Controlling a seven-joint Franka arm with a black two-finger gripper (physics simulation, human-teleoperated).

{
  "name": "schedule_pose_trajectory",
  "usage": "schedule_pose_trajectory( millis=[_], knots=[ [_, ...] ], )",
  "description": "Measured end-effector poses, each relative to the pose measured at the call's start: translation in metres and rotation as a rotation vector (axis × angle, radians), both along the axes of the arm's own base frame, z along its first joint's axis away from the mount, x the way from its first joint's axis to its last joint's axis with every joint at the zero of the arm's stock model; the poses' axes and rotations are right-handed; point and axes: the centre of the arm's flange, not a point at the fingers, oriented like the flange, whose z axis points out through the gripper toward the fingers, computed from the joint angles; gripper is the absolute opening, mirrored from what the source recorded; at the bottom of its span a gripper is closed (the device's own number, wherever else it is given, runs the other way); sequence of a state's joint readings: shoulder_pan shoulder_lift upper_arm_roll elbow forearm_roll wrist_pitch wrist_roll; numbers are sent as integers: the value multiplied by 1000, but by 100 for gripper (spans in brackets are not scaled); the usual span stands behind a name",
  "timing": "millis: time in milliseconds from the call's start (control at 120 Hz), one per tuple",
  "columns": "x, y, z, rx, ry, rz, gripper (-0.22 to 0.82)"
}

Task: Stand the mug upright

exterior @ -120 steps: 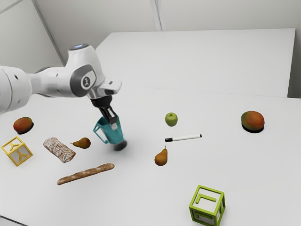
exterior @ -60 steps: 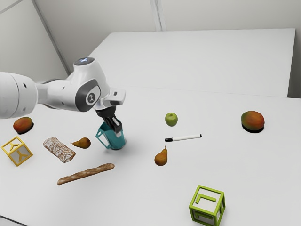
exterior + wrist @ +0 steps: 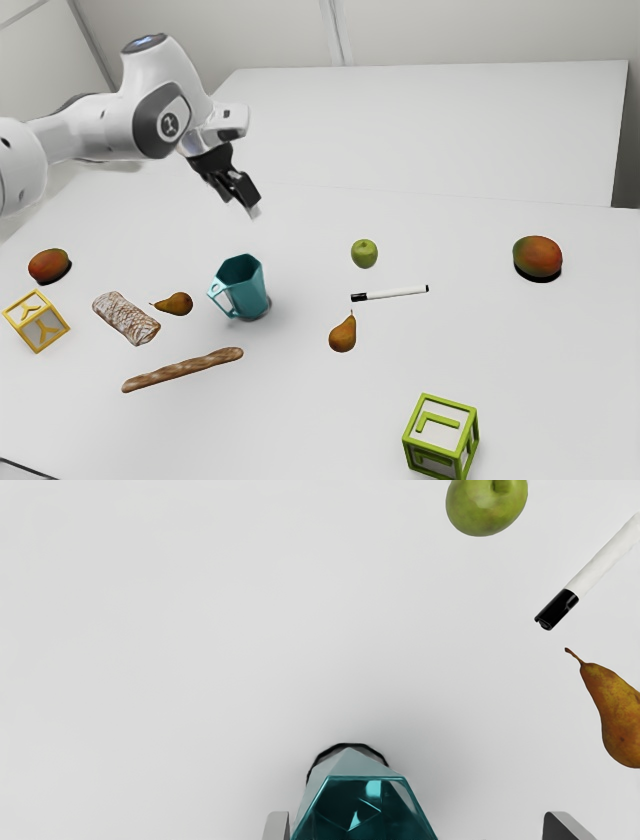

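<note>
Currently, my pincer [image 3: 254, 208] hangs above the teal faceted mug [image 3: 247, 290], its two fingers [image 3: 276, 827] wide apart, nothing clamped. Mug stands upright on the white table [image 3: 300, 400], mouth up, as the task wants.

Risk A: a low dip or sideways swing lets a fingertip snag the rim [image 3: 366, 778] or handle [image 3: 219, 294]; mug topples. Risk B: a hard bump slides it into the nearby pear [image 3: 178, 303].

Count: mug, 1; pears, 2; mangoes [image 3: 538, 257], 2; green apple [image 3: 364, 254], 1; capped marker [image 3: 392, 293], 1; baguette [image 3: 183, 370], 1; crusty bread roll [image 3: 126, 318], 1; letter blocks [image 3: 441, 437], 2, one green, one yellow.
</note>
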State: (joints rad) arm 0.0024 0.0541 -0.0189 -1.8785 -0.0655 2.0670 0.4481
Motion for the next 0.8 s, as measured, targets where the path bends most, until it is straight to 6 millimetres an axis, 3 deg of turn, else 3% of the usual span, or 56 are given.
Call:
schedule_pose_trajectory(
  millis=[167, 317, 442, 800],
  knots=[
    [14, 10, 86, 7, -33, 32, 58],
    [23, 14, 134, 36, -17, 64, 59],
    [24, 13, 148, 41, 30, 85, 60],
    [15, 13, 138, 39, 148, 139, 60]
  ],
)
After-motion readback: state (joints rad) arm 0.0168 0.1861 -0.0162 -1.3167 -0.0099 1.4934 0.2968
